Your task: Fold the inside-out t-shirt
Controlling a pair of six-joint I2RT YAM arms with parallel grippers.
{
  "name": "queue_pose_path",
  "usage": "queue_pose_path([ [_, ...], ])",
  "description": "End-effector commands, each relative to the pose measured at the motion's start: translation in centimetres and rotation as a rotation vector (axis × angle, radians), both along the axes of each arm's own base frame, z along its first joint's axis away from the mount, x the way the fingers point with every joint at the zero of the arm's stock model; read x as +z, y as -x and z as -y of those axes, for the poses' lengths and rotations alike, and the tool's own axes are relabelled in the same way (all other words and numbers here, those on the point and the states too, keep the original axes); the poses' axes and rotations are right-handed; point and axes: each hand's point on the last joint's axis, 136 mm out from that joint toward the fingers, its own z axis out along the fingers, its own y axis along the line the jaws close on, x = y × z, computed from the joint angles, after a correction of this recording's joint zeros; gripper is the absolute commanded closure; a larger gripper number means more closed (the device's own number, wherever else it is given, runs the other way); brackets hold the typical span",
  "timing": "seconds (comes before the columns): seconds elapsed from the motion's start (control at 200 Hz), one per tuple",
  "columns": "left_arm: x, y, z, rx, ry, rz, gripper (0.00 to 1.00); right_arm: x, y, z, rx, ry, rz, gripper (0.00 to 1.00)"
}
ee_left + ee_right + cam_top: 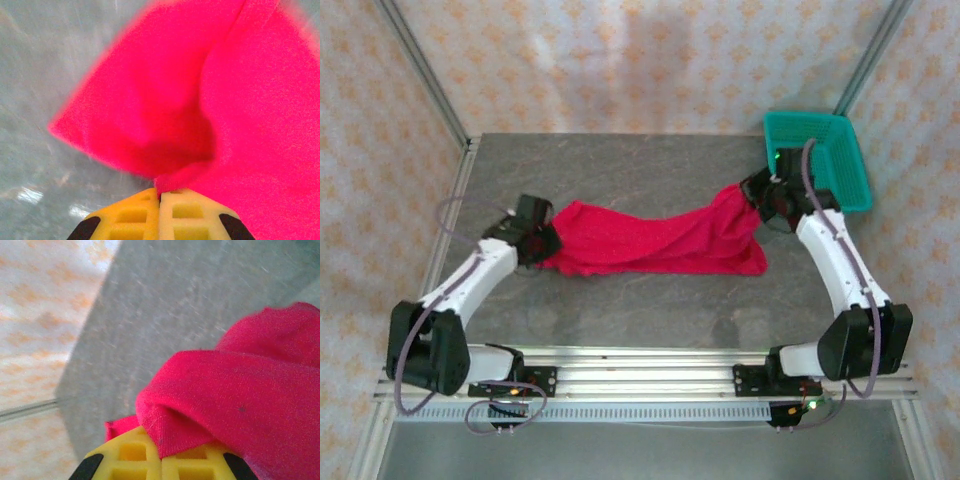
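left gripper [160, 194] clamping t-shirt [240, 100], right gripper [161, 454] likewise

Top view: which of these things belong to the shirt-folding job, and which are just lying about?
In the job:
- t-shirt, stretched across the table
- left hand, shut on its left end
- right hand, shut on its right end

Just lying about:
- teal basket, at the table's far right corner

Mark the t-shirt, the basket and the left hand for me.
t-shirt [650, 240], top view, middle of the stretched cloth.
basket [808, 117], top view, far rim.
left hand [160, 194], left wrist view, between the fingertips pinching the t-shirt.
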Motion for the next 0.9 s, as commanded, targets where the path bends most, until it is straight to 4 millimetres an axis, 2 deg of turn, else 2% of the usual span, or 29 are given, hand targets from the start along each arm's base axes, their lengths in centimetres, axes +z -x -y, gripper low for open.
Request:
queue_pose_path([
  [0.0,13.4,-1.8,-6.2,0.175,-0.034,0.307,1.0,8.4,-1.7,1.5,0.003,-0.084,0.167,1.0],
  [0.065,19.6,-2.6,-8.1,0.23,0.006,0.447,1.0,11.7,-2.0,2.2,-0.004,-0.106,0.223,1.0],
  [0.11,23.2,-3.1,-8.6,0.235,0.031,0.518,1.0,13.7,-2.0,2.5,-0.002,-0.122,0.262,1.0],
  [0.195,27.6,-3.8,-8.6,0.212,0.063,0.596,1.0,16.5,-1.7,2.4,0.009,-0.154,0.322,1.0],
  [0.245,29.0,-4.0,-8.2,0.195,0.082,0.628,1.0,17.7,-1.5,2.0,0.026,-0.175,0.353,1.0],
  [0.35,30.5,-3.8,-7.9,0.173,0.103,0.663,1.0,19.4,-1.1,0.9,0.076,-0.235,0.41,1.0],
  [0.42,31.2,-3.1,-8.0,0.162,0.101,0.678,1.0,21.5,-0.3,0.1,0.125,-0.276,0.476,1.0],
  [0.535,33.3,-0.9,-8.9,0.176,0.082,0.733,1.0,25.6,2.2,-0.7,0.186,-0.306,0.583,1.0],
  [0.726,38.2,2.9,-9.0,0.157,-0.007,0.855,1.0,29.8,6.0,0.0,0.179,-0.232,0.674,1.0],
  [0.811,38.3,3.1,-9.0,0.146,-0.028,0.844,1.0,30.1,6.5,0.2,0.169,-0.209,0.692,1.0],
  [0.896,36.4,1.8,-8.7,0.126,0.01,0.794,1.0,27.8,5.1,0.6,0.151,-0.213,0.638,1.0],
])
